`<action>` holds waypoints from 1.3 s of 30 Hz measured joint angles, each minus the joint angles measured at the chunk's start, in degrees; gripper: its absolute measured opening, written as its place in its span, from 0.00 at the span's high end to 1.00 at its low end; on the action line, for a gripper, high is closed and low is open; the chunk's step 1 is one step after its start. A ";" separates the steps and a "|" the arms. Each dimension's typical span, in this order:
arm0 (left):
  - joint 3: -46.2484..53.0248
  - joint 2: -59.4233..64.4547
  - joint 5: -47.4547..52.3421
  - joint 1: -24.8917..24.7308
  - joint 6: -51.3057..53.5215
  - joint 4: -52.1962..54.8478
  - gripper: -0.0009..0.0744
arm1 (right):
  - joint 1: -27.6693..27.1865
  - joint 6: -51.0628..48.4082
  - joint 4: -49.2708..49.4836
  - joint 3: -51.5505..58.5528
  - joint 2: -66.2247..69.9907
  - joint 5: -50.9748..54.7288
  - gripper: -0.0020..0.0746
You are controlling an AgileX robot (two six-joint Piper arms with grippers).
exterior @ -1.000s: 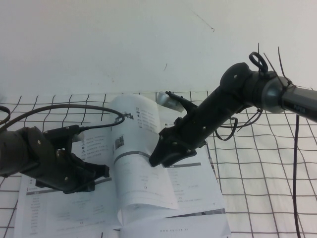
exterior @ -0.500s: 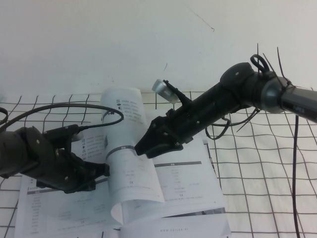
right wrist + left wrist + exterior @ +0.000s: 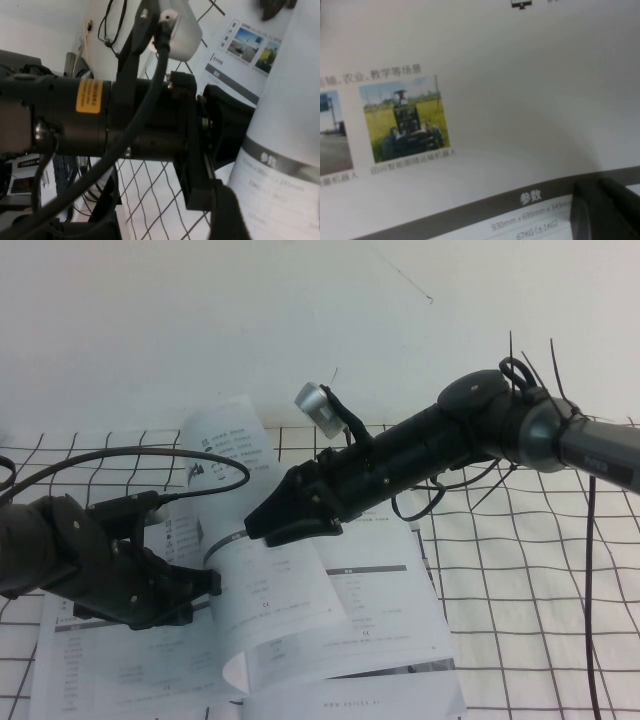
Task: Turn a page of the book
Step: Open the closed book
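The book (image 3: 390,620) lies open on the gridded table, at the front left of centre. My right gripper (image 3: 258,528) is shut on the outer edge of the page (image 3: 270,590) at its grey band. It holds the page lifted and curled over the spine toward the left. In the right wrist view the page (image 3: 285,165) stands beside my fingertip (image 3: 227,215). My left gripper (image 3: 205,585) rests on the book's left-hand leaf, close under the lifted page. In the left wrist view its fingers (image 3: 605,210) lie together on the printed leaf (image 3: 495,100).
The white table cover with black grid lines (image 3: 540,580) runs to the right and back. A white wall (image 3: 200,320) rises behind. A black cable (image 3: 200,462) loops from the left arm beside the page. The left arm (image 3: 100,115) fills the right wrist view.
My right gripper has moved left and slightly up with the page, which now arcs further over toward the left side. The left arm has not moved.
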 joint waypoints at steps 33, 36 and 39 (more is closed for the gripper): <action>0.78 -28.90 20.02 -5.34 1.94 2.33 0.99 | 0.00 -0.08 -0.10 0.00 1.09 -1.08 0.47; 0.78 -29.25 20.47 -9.43 1.94 2.46 0.99 | 0.00 -0.08 -0.10 0.00 1.09 -1.13 0.47; 0.91 -29.13 19.82 -13.90 1.60 3.11 0.99 | 0.00 -0.08 -0.10 0.00 1.09 -1.13 0.47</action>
